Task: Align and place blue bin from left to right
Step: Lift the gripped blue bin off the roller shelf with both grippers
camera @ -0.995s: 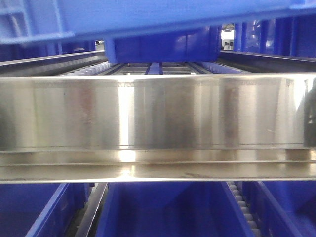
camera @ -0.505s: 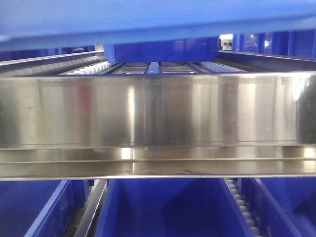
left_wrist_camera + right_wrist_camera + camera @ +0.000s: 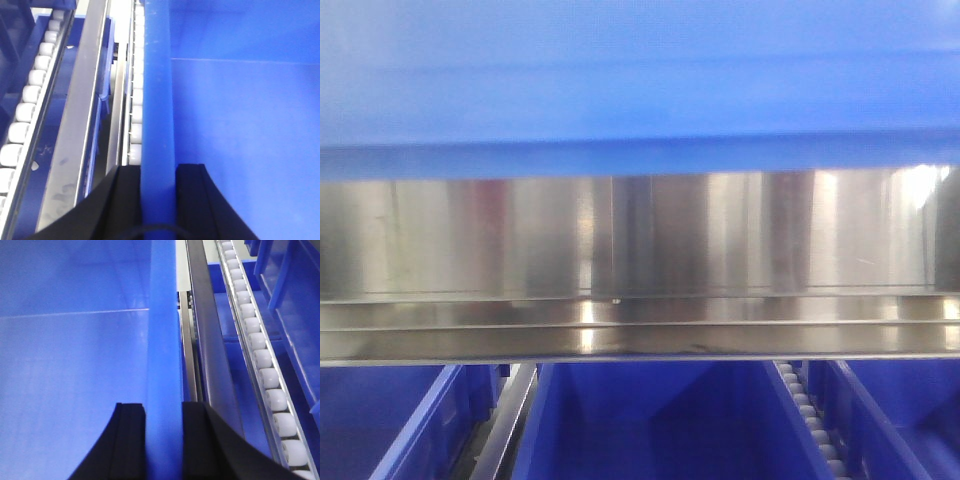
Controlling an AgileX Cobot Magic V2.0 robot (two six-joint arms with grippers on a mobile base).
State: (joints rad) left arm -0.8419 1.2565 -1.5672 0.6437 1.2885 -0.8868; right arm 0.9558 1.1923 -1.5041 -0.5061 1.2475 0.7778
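The blue bin [image 3: 640, 80] fills the top third of the front view, its smooth wall blurred and close to the camera, above the steel rack beam. In the left wrist view my left gripper [image 3: 158, 172] is shut on the blue bin's left rim [image 3: 158, 100], one black finger on each side of the wall. My right gripper [image 3: 164, 410] is shut on the blue bin's right rim [image 3: 164, 315] the same way. The bin's bare floor [image 3: 240, 125] shows between the two rims. Neither gripper shows in the front view.
A shiny steel beam [image 3: 640, 260] crosses the front view. Narrower blue bins [image 3: 650, 420] sit on the lower shelf. White roller tracks [image 3: 30, 110] [image 3: 262, 355] and metal rails [image 3: 82, 115] [image 3: 207, 350] run along both sides of the held bin.
The blue bin has come down and closer in the front view, now covering the roller lane and the far bins seen behind the beam earlier.
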